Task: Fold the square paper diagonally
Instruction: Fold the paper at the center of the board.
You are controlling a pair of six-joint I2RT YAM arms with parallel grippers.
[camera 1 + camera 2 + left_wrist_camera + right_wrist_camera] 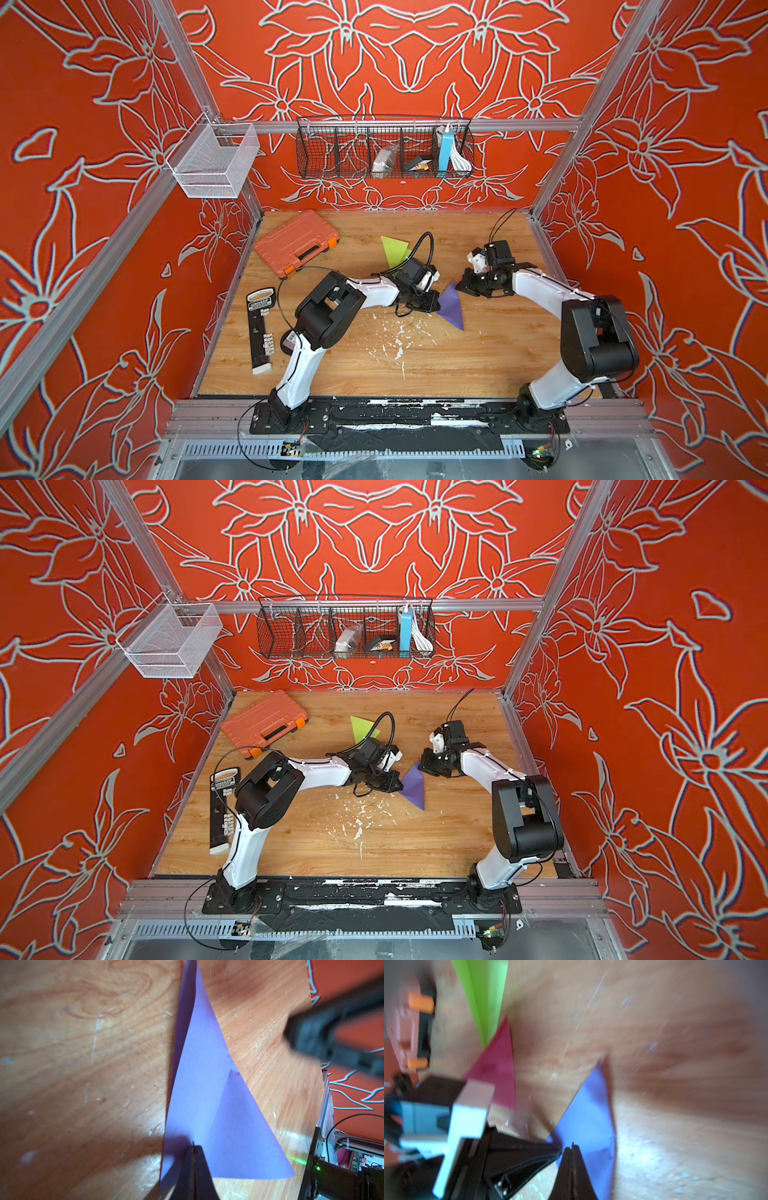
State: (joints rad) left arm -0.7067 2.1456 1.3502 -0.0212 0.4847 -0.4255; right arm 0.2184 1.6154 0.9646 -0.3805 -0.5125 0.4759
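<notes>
purple paper [454, 306] doubled into a bowed triangle, touched by left gripper [193, 1148] but not right gripper [572, 1148], both pressed together; crease-flattening probably next.

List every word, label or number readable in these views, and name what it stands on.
Nothing can be quoted with certainty.
Black tool strip: white label at its far end, print too small and blurred to read.
Orange case: no print visible.
Wire basket contents: no legible marks.
</notes>
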